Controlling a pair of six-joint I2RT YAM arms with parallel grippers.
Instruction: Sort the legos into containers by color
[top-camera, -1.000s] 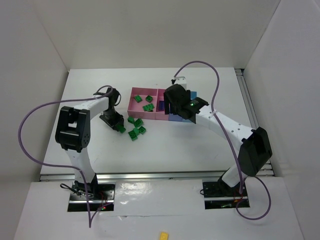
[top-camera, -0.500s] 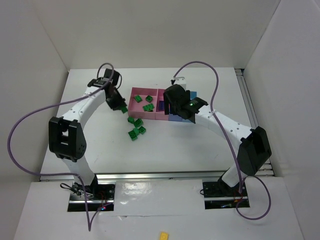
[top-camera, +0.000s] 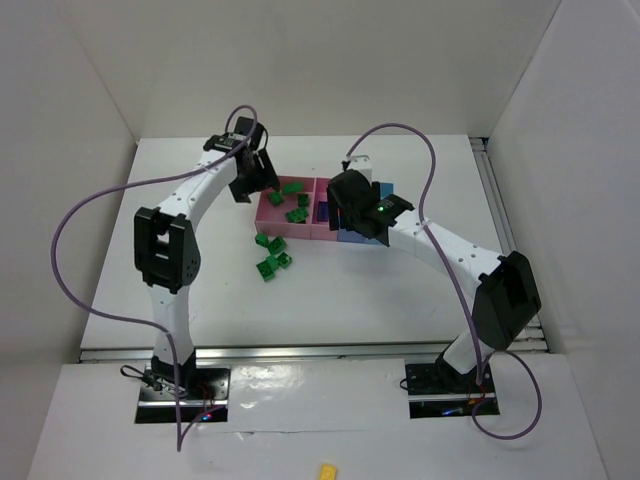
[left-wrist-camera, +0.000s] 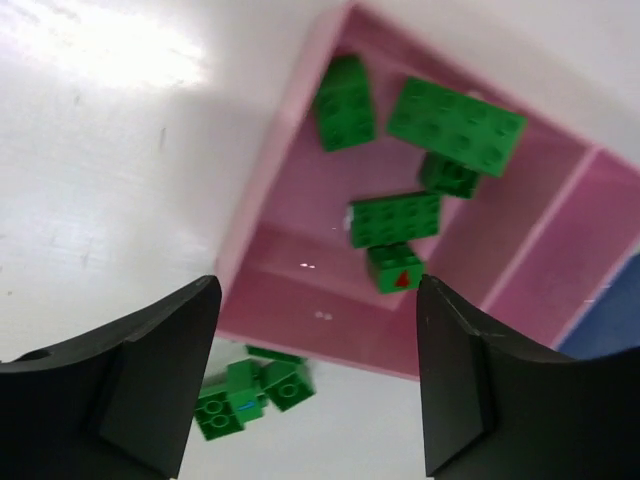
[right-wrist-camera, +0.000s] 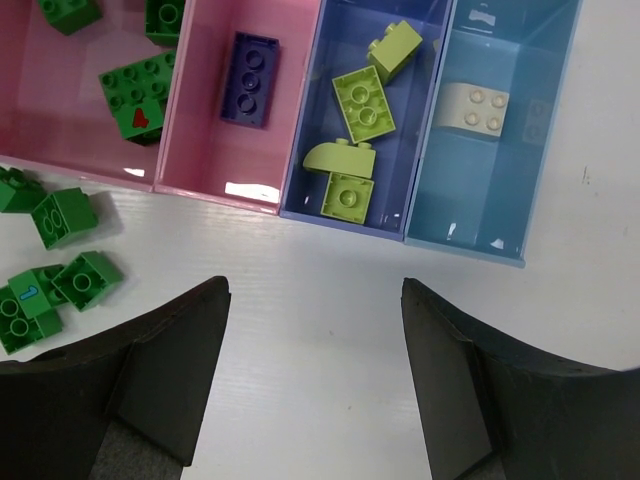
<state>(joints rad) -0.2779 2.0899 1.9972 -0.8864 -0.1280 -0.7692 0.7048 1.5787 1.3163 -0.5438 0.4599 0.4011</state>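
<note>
Your smooth white desk (right-wrist-camera: 330, 350) has a soft sheen; in the left wrist view it throws back a bright glare at 11 o'clock. The low pink plastic tray compartments (left-wrist-camera: 330, 340) are glossy, with small light spots on their near wall. The blue and light-blue plastic compartments (right-wrist-camera: 490, 235) look half-clear. The green studded plastic bricks (left-wrist-camera: 455, 120) shine lightly. The black fingers (right-wrist-camera: 130, 390) of your right hand (right-wrist-camera: 312, 290) look matt.
</note>
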